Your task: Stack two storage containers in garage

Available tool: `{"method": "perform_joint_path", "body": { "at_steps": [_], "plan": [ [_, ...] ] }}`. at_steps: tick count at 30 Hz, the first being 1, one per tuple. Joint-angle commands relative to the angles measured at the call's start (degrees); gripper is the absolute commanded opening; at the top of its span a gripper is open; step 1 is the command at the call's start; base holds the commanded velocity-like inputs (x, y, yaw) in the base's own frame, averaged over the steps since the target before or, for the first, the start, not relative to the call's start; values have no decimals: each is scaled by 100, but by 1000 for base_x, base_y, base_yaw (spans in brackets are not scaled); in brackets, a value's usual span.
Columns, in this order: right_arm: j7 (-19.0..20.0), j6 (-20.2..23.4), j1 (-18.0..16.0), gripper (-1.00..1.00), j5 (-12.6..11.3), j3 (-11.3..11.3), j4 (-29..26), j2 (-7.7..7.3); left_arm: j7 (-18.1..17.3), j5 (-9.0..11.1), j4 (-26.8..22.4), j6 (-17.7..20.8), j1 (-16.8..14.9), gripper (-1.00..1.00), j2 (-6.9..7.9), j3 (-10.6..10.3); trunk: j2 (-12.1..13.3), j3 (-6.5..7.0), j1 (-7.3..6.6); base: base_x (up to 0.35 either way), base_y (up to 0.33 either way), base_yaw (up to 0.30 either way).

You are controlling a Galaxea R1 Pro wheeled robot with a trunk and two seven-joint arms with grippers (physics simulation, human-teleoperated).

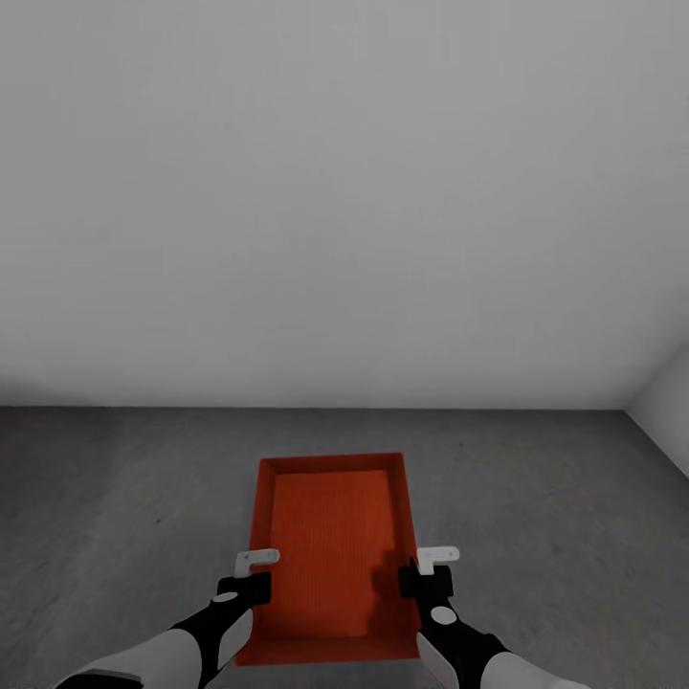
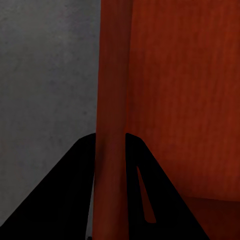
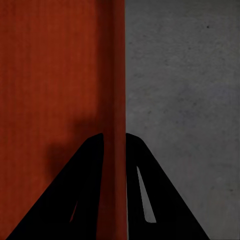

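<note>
Left gripper (image 1: 256, 572) clamped on storage container (image 1: 330, 555) left wall, right gripper (image 1: 428, 570) clamped on right wall, above grey concrete floor (image 1: 115, 517).

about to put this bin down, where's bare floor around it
Bare grey concrete floor lies left, right and ahead of the orange-red ribbed plastic bin, up to the white wall. Crowded only at its side walls, clamped by the left pincer and right pincer.

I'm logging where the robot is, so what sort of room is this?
Probably a garage or a bare utility room: a mottled grey concrete floor, plain white walls, and no furniture in view around the orange container being carried.
</note>
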Motion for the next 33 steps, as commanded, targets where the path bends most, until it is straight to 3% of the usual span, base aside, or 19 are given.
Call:
{"method": "perform_joint_path", "body": {
  "at_steps": [1,33],
  "plan": [
    [-57,-60,-2,-100,-204,177,455,1,65,13,-72,-31,-9,-100,-1,92,-7,-16,1,0,0,0],
    [-64,-60,-2,-100,-204,177,456,1,72,14,-353,-44,-9,-100,5,117,-7,-312,1,0,0,0]
  ]
}}
